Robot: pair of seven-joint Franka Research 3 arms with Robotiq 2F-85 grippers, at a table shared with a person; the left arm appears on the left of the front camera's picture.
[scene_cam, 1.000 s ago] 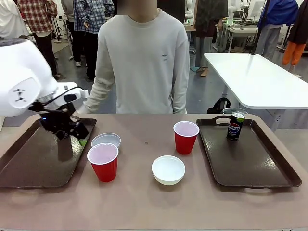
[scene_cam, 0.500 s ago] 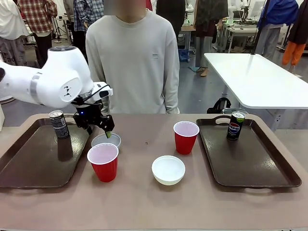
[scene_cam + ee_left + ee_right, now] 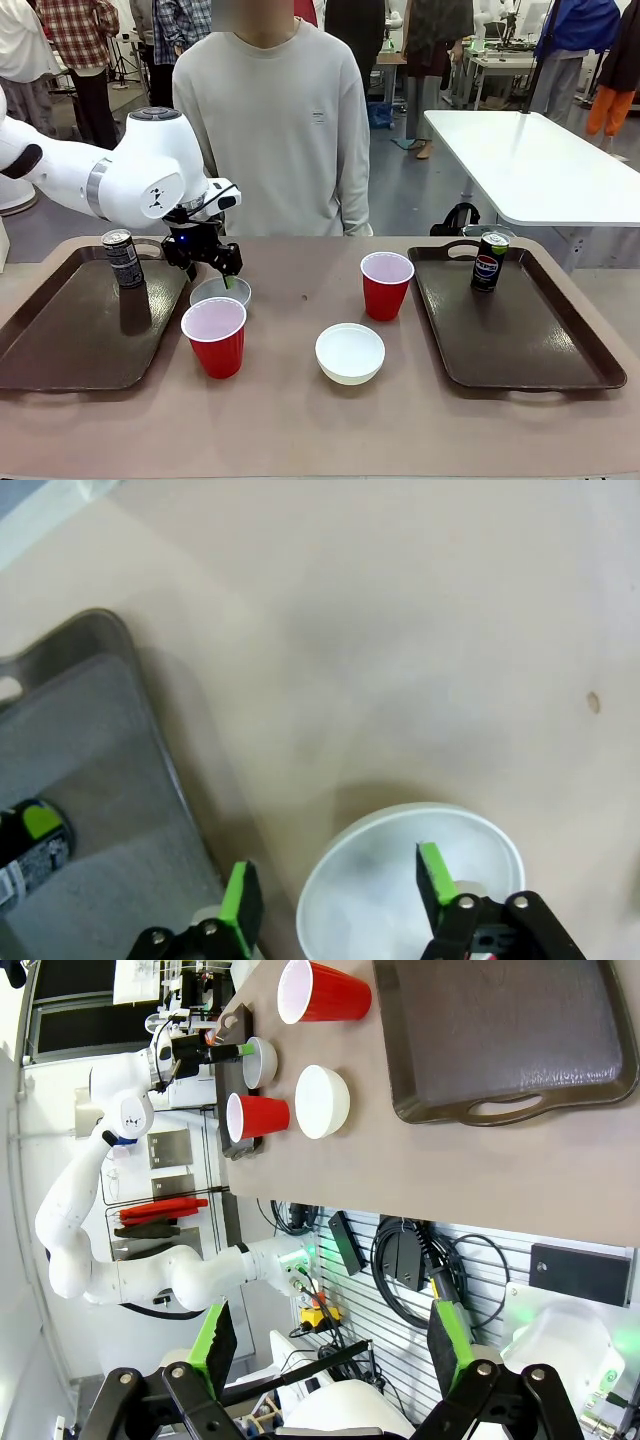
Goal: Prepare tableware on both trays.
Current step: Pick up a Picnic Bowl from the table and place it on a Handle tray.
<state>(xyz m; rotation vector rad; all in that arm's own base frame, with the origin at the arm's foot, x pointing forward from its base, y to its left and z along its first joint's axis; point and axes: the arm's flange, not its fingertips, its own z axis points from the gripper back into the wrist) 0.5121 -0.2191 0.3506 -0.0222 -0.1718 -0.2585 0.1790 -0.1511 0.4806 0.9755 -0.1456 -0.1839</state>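
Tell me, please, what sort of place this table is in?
Probably a robotics lab: a white robot arm at the table, a white worktable with people standing beyond it, and a slatted wall panel hung with cables.

In the blurred left wrist view, the bowl [image 3: 370, 900] and can [image 3: 35, 855] run off the edges.

right tray [image 3: 530, 340]: brown plastic, faint sheen | near cup [image 3: 214, 345]: glossy red plastic | table [image 3: 300, 420]: matt, smooth
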